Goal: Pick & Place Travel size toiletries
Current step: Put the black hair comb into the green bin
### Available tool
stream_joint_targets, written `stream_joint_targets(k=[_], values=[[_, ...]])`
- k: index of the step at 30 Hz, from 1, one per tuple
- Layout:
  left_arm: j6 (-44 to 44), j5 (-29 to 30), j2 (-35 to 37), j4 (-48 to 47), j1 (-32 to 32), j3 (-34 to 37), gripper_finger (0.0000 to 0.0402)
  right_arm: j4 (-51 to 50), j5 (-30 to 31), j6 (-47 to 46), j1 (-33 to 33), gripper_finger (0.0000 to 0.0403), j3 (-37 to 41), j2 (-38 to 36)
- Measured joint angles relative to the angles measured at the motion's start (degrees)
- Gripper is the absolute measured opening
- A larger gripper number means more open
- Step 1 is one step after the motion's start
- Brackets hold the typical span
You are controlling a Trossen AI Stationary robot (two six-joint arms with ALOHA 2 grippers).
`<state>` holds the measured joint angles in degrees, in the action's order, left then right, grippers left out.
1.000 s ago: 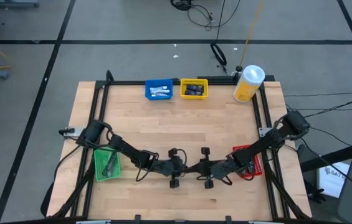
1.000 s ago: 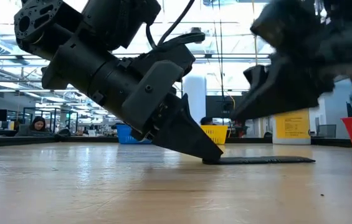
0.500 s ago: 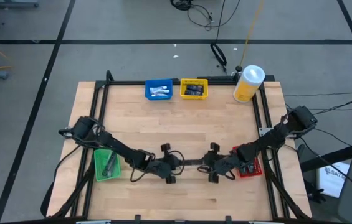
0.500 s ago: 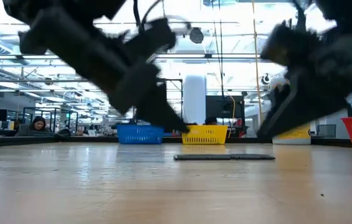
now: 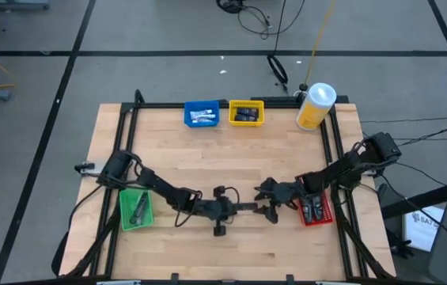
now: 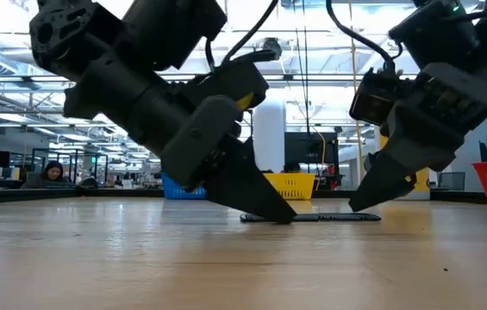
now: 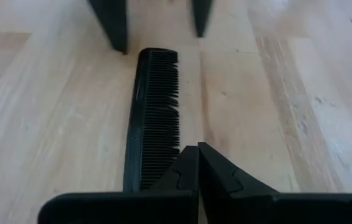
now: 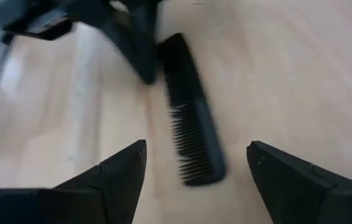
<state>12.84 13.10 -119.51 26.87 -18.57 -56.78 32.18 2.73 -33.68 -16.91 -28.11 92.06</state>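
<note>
Pale wooden table [image 5: 231, 150] carries a black comb [image 7: 154, 118] lying flat near its front middle. At one end of the comb, the left gripper [image 5: 235, 208] has its fingers pressed together, tips down at the comb. Beyond the other end, the right gripper [image 5: 268, 200] stands spread wide, empty, arm slanting toward the red bin [image 5: 316, 210].
</note>
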Motion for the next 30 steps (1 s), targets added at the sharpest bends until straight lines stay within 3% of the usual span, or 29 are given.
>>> stream_joint_targets(k=[9,20,30], values=[[3.7,-2.3,-2.8,-1.1,2.6,-0.2,0.0004,0.4,-1.7,-2.6,0.0,0.0266,-0.1,1.0],[5.3,-2.8,-4.5,0.4,3.1,-0.2,0.0006,15.3,-5.5,-3.7,0.0,0.0265,-1.0,11.5],[5.3,-2.7,-4.5,0.8,3.1,-0.1,0.0003,13.2,-8.0,-2.7,-0.1,0.0265,-5.7,12.3]])
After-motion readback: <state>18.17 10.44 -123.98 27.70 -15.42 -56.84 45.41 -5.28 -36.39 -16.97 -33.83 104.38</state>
